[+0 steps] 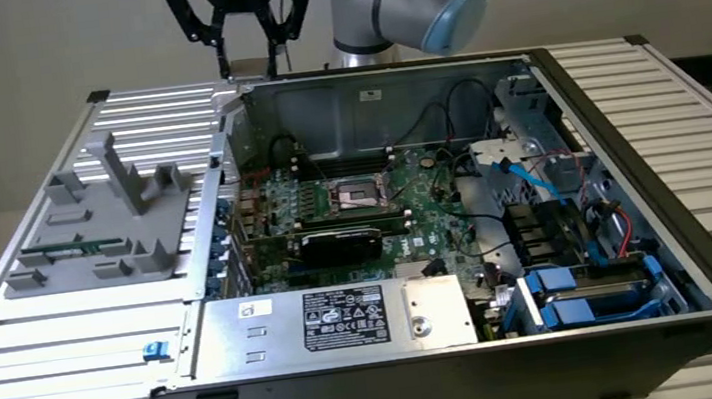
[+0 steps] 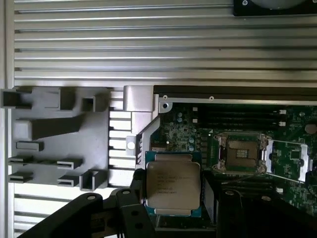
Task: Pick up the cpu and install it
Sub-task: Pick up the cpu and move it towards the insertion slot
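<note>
Nearest in the exterior view, the open case (image 1: 691,222) lies on the slatted tabletop (image 1: 63,343), with its silver power supply (image 1: 342,317) along the front edge. Behind that sits the motherboard (image 1: 432,213), the black socket (image 1: 362,191) near its middle. On the exterior view's left, just beside the case, stands a grey fixture (image 1: 104,218). Farthest back, the pincer (image 1: 249,63) hangs above the case's rear corner on that same side, clear of the board. In the wrist view its black fingers (image 2: 131,198) grip the cpu (image 2: 173,184) by two opposite edges, metal top facing the camera, in the air and apart from the socket.
</note>
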### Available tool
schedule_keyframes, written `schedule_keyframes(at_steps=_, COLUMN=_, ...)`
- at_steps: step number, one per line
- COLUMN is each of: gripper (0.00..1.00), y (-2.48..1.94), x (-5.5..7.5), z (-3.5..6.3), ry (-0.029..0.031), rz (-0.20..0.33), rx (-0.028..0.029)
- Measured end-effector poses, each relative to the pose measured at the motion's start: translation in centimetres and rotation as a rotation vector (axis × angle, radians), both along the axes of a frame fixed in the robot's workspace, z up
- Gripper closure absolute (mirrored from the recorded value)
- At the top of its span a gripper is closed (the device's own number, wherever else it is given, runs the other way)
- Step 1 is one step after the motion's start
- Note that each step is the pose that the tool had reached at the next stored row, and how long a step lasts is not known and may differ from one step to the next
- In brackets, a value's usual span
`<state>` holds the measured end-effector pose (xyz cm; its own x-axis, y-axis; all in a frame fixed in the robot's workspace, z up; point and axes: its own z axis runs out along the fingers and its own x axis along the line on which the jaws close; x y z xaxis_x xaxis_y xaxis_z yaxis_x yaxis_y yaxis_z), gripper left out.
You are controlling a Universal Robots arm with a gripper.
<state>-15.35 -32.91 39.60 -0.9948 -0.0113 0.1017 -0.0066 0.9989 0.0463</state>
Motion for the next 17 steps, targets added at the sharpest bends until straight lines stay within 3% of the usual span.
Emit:
schedule_keyframes(at_steps=6, gripper=0.44, y=-0.19, x=1.0, z=-0.50, ry=-0.0188, rz=0.000, rx=-0.0001)
schedule_keyframes(at_steps=12, gripper=0.44, y=-0.46, x=1.4, z=-1.02, ry=-0.0432, rz=0.000, rx=-0.0023)
schedule_keyframes(at_steps=17, gripper=0.44, y=-0.66, x=2.3, z=-1.76, ry=-0.0481, rz=0.000, rx=-0.0034)
